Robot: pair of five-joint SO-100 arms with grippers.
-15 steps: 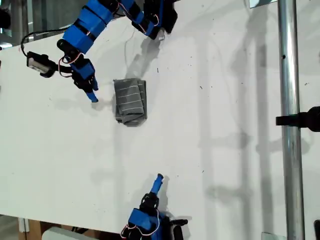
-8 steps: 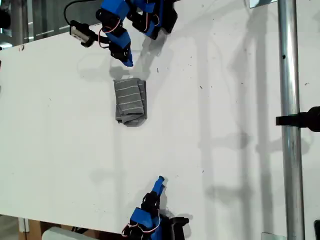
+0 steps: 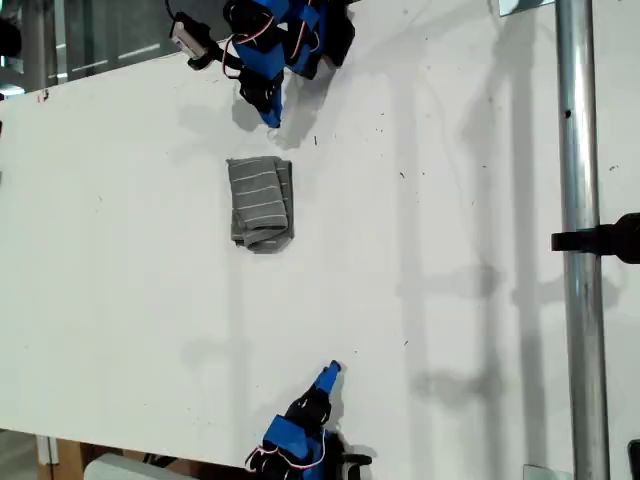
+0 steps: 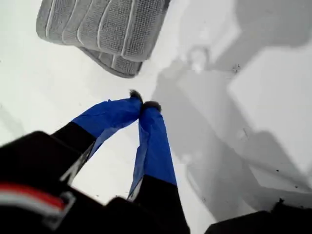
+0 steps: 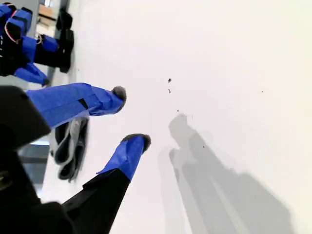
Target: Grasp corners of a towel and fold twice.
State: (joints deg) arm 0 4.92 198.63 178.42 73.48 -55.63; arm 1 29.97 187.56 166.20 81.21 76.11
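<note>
The towel (image 3: 260, 203) lies folded into a small grey striped bundle on the white table (image 3: 450, 200), toward the exterior view's upper left. My first gripper (image 3: 272, 118) hovers just beyond its far edge, near the arm's base, shut with nothing between the tips. The first wrist view shows those tips (image 4: 141, 105) touching, with the towel (image 4: 105, 29) a short way ahead. My second gripper (image 3: 332, 369) sits near the exterior view's bottom edge, far from the towel and open. In its own view the second gripper (image 5: 130, 117) shows a clear gap, with the towel (image 5: 70, 146) small beyond it. Some corners stick out from the folds.
A vertical metal pole (image 3: 575, 250) with a black clamp (image 3: 605, 240) stands at the exterior view's right. The first arm's blue and black base (image 3: 300, 30) occupies the top edge. Small dark specks (image 5: 169, 80) dot the table.
My first gripper swung from the exterior view's left of the towel up to its base at the top. My second gripper drew back slightly toward the bottom edge. The towel stayed put.
</note>
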